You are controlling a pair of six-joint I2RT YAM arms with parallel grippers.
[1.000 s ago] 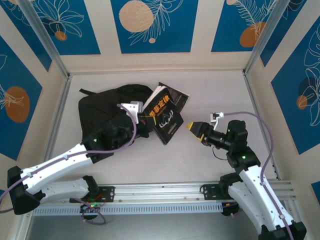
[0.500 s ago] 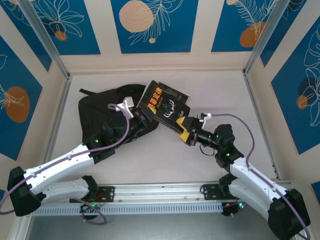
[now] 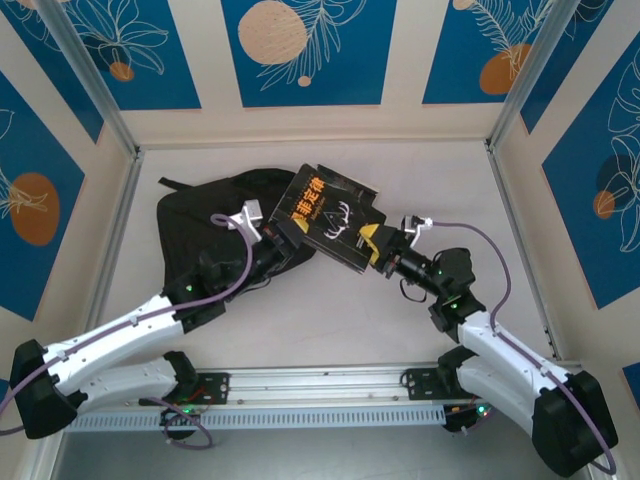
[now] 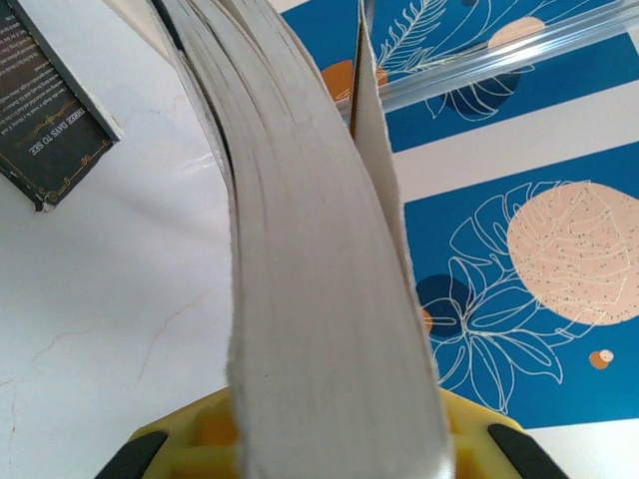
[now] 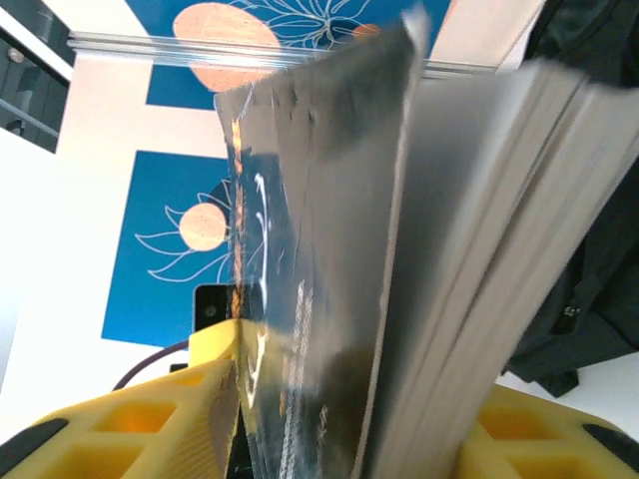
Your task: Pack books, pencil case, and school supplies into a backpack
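Black book [image 3: 325,215] with gold patterning is held off the bench [image 3: 330,310], between the two arms, tilted, its left edge over the backpack [image 3: 205,220]. Left hand [image 3: 278,232] has the book's left edge; in the left wrist view the pale page block [image 4: 310,249] runs straight up out of the yellow fingers [image 4: 175,439], which are pinched on it, the cover peeling slightly away from the pages at the top. Right hand [image 3: 370,245] meets the book's lower right edge; in the right wrist view the glossy cover and pages [image 5: 399,249] fill the gap between the yellow fingers [image 5: 150,409], still closing on them. Backpack lies flat toward the rear left of the bench, its dark fabric [image 5: 589,249] just beyond the pages. A second dark book [image 3: 358,190] with a gold border lies flat on the bench just behind the held one [image 4: 50,110].
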